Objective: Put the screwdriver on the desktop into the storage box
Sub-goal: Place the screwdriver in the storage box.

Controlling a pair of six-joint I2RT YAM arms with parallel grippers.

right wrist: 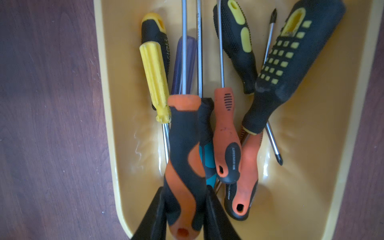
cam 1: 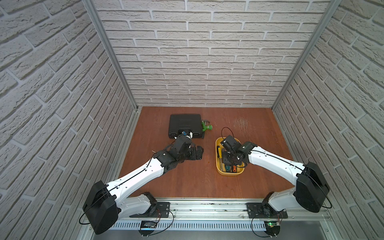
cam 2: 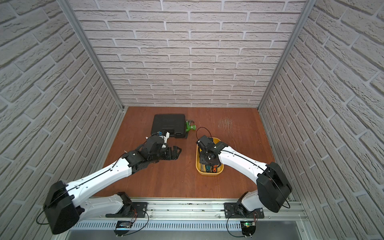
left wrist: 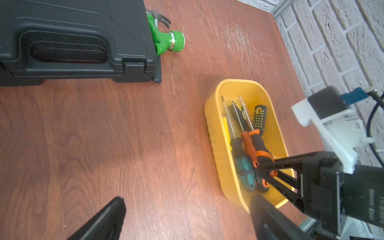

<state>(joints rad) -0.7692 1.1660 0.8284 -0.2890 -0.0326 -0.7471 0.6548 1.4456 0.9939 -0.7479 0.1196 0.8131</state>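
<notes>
A: Right claw (right wrist: 185,189)?
B: Clenched on the orange and black screwdriver (right wrist: 185,145), inside the yellow box (right wrist: 116,145), among other screwdrivers (right wrist: 226,135).
A: Left claw (cam 1: 200,153)?
B: Spread wide, holding nothing, above the worktop (cam 1: 187,182), at nine o'clock from the yellow box.

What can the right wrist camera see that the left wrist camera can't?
Only the right wrist view shows a purple-handled screwdriver low in the pile. Only the left wrist view shows the black tool case, the green hose fitting and the open left gripper. Both show the yellow storage box and the right gripper shut on an orange-and-black screwdriver.
</notes>
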